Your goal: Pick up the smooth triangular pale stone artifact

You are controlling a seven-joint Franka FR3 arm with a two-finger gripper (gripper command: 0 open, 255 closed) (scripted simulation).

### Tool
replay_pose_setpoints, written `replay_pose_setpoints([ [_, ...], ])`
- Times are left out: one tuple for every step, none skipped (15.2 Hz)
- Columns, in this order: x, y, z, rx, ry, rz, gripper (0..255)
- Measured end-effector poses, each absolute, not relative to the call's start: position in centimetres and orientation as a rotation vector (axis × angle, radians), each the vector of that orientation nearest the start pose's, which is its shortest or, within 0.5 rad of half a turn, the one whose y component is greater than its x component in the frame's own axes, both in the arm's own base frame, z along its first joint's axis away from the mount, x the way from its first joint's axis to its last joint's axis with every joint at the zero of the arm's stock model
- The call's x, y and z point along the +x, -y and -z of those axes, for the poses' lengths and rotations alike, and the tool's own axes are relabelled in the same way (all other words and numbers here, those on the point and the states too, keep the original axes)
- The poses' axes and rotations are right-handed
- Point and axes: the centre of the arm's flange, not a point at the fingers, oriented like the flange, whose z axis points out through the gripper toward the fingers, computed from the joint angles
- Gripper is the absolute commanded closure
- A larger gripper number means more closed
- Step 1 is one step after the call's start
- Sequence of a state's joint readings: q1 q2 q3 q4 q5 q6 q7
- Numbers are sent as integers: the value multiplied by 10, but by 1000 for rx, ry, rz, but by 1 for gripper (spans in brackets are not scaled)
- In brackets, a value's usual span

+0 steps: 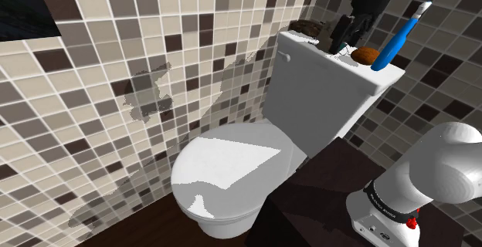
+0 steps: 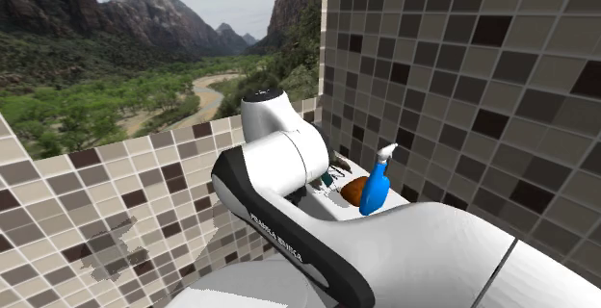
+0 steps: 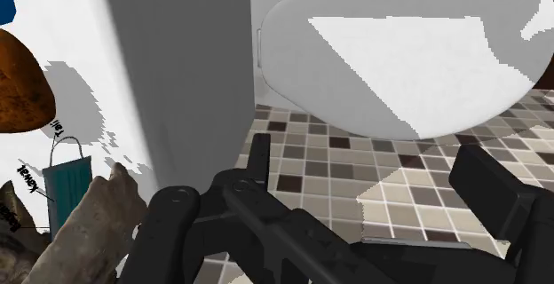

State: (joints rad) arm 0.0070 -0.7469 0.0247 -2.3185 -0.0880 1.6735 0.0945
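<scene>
Gripper (image 3: 364, 153) spread wide, nothing between the fingers. It hangs at the tank (image 1: 324, 83) lid's edge, with the toilet seat (image 1: 232, 168) and tiled wall (image 3: 408, 185) beyond. Stone (image 3: 105, 216) lies on the lid outside the fingers, just beside the hand's body and next to a teal tagged piece (image 3: 67, 177). Contact can't be judged. Brown lump (image 1: 364, 53) and blue bottle (image 1: 394, 43) are nearby.
</scene>
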Motion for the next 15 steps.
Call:
replay_pose_setpoints([
  [328,-4,-606,-3234,-103,175,0],
  [332,0,-608,-3233,-105,170,0],
  [338,10,-610,-3231,-108,163,0],
  [345,18,-612,-3230,-111,155,0],
  [352,28,-616,-3228,-115,146,0],
  [358,38,-619,-3226,-118,137,0],
  [368,49,-620,-3224,-122,129,0],
  [376,60,-622,-3222,-126,119,0],
  [383,74,-626,-3220,-130,110,0],
  [390,85,-627,-3218,-133,101,0],
  [398,98,-630,-3216,-138,91,0],
  [406,107,-630,-3214,-141,82,0],
  [416,118,-631,-3212,-145,73,0],
  [423,132,-634,-3210,-149,63,0],
  [432,143,-635,-3208,-153,55,0],
])
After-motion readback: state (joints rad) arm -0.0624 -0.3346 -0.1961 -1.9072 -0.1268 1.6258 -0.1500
